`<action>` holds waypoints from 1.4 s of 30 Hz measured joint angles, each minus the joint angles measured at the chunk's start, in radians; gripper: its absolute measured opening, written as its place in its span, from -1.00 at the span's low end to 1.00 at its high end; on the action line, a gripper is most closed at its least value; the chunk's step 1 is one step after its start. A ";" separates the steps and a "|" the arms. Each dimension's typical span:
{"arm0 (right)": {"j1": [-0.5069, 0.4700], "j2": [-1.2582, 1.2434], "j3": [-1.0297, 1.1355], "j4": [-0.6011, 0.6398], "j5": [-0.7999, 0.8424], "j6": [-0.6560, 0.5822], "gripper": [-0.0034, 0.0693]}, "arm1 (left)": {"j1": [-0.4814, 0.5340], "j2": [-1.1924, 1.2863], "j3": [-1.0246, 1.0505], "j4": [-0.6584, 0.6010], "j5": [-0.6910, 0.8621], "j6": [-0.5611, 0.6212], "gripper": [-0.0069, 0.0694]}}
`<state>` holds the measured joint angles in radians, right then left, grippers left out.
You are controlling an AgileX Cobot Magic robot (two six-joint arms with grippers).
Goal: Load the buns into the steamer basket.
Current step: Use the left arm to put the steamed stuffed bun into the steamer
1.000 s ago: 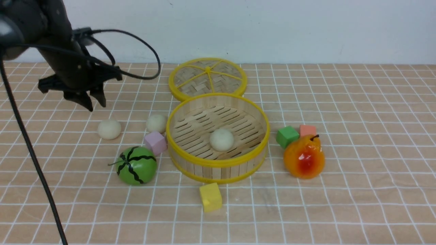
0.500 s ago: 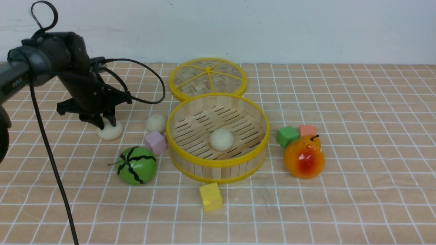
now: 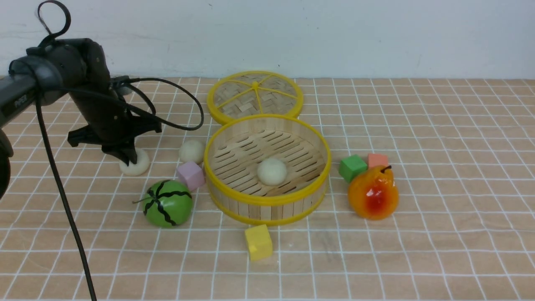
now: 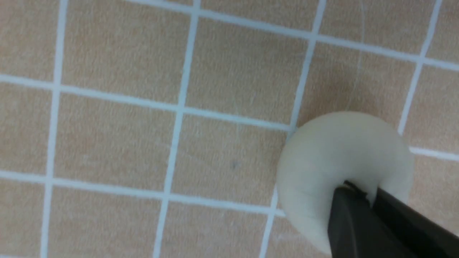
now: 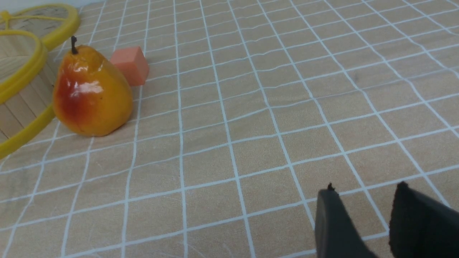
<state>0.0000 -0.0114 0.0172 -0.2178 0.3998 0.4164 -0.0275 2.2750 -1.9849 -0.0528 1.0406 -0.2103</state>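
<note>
front view: pincer [image 3: 128, 161] grips bun [image 3: 138, 164]

From my feed I count three white buns [image 3: 272, 172]: two in the left half of the front view, one at its centre. There I also get one steamer basket [image 3: 267, 209], one woven lid [image 3: 238, 98], one green watermelon [image 3: 168, 203], one orange-red pear [image 3: 373, 193] and four cubes: one purple [image 3: 191, 175], one yellow [image 3: 258, 242], one green [image 3: 352, 168], one pink [image 3: 377, 160].
</note>
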 joint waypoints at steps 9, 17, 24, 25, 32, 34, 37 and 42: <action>0.000 0.000 0.000 0.000 0.000 0.000 -0.24 | -0.064 -0.224 0.000 -0.094 0.025 0.057 -0.85; 0.000 0.000 0.000 0.000 0.000 0.000 -0.24 | -0.248 -0.270 0.000 -0.146 -0.044 0.079 -0.85; 0.000 0.000 0.000 0.000 0.000 0.000 -0.24 | -0.440 -0.173 0.000 -0.153 -0.260 0.083 -0.85; 0.000 0.000 0.000 0.000 0.000 0.000 -0.24 | -0.443 -0.170 0.000 -0.153 -0.266 0.083 -0.85; 0.000 0.000 0.000 0.000 0.000 0.000 -0.24 | -0.494 -0.061 0.000 -0.142 -0.372 0.083 -0.85; 0.000 0.000 0.000 0.000 0.000 0.000 -0.24 | -0.500 -0.022 0.000 -0.134 -0.382 0.083 -0.83; 0.000 0.000 0.000 0.000 0.000 0.000 -0.24 | -0.500 0.007 0.000 -0.129 -0.383 0.082 -0.79; 0.000 0.000 0.000 0.000 0.000 0.000 -0.24 | -0.499 0.018 0.000 -0.128 -0.392 0.080 -0.62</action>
<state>0.0000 -0.0114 0.0172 -0.2178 0.3998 0.4164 -0.5263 2.2926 -1.9846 -0.1807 0.6481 -0.1307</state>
